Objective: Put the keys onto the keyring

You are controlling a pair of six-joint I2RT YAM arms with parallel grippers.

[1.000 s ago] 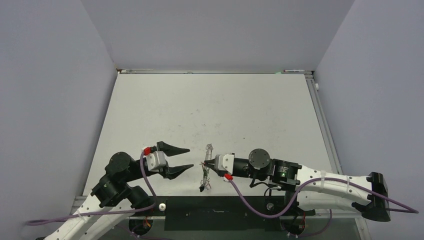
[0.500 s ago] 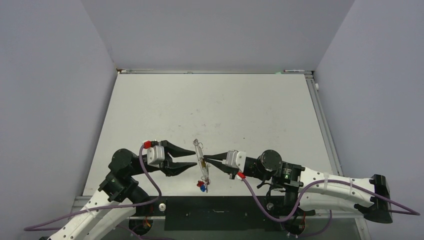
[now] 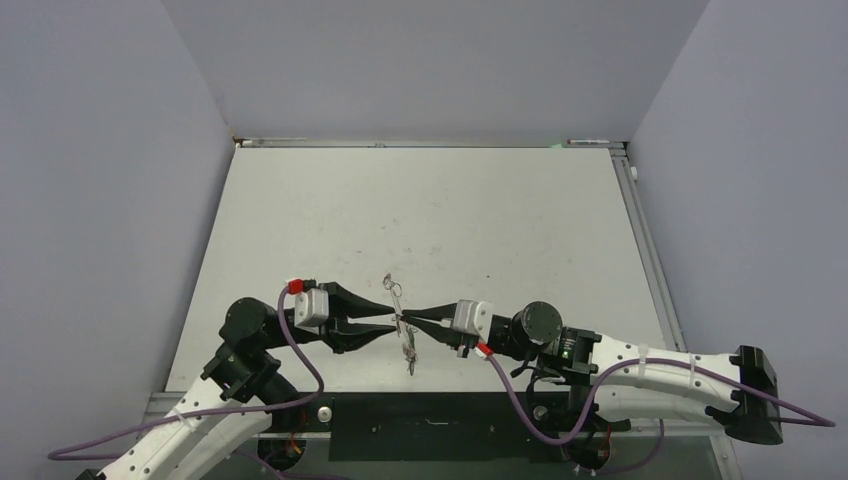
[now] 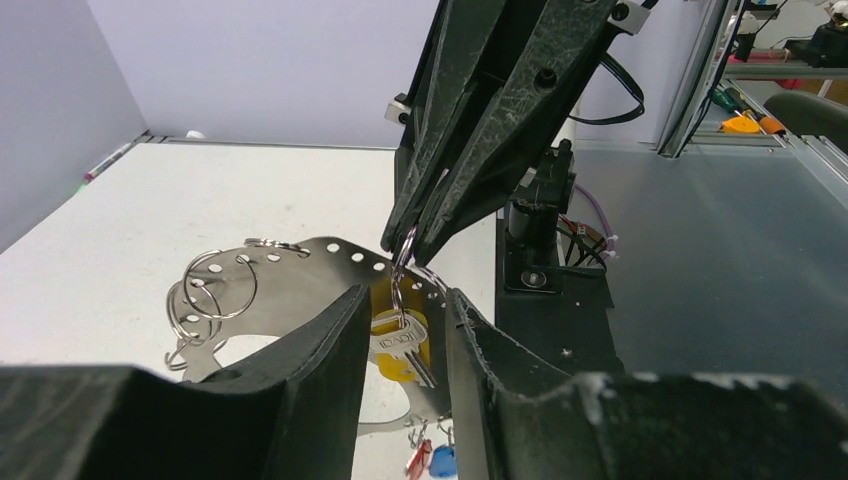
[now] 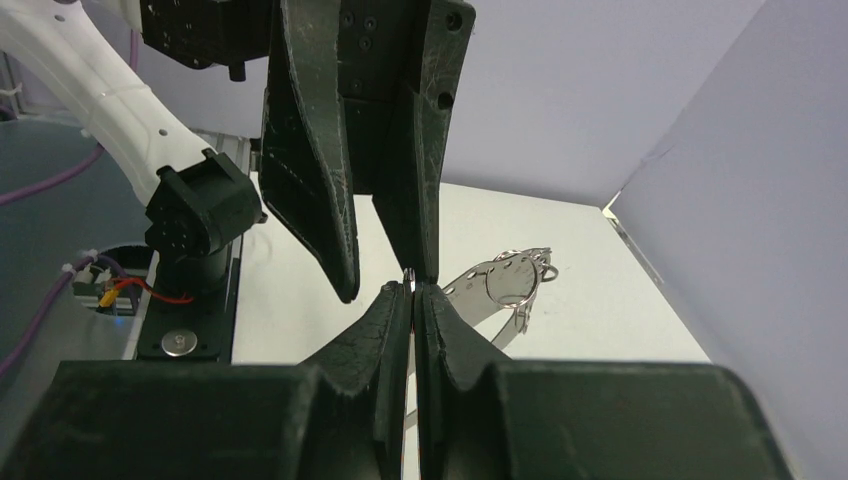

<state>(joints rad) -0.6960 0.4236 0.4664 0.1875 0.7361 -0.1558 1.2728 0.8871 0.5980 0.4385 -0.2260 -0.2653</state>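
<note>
mid-task, by the look of it.

nearest, just past the black strip [image 3: 430, 425] at the near edge of the table [image 3: 420, 210]:
- holding the keyring [image 4: 300, 250] aloft in the right gripper [image 3: 410, 320], clenched tight on a small metal ring at the upper edge.
- meeting it tip to tip with the left gripper [image 3: 388, 319], jaws parted, one finger either side of the yellow key [image 4: 400, 342]. cannot tell whether touching it.

done so far, as it seems:
- hanging with the keyring already: the yellow key up by the pinch, a red tag [image 4: 420, 462] and a blue tag [image 4: 443, 460] dangling at the bottom, some small rings [image 4: 205, 300] at one end.
- no sight of a green one.
- cannot tell whether the keys [image 3: 409, 352] are truly threaded on or only caught.

probably left: seating the yellow key, accounting for any key missing, then laying the lot down.

room for moving:
- hardly any between the two sets of fingertips; risks knocking the keyring out of the pinch with any sideways nudge.
- not much margin toward the near edge either; could lose a dropped key onto the strip.
- farther out, broad table for carrying or setting down, with side walls well apart and the back wall [image 3: 430, 70] farthest off.
</note>
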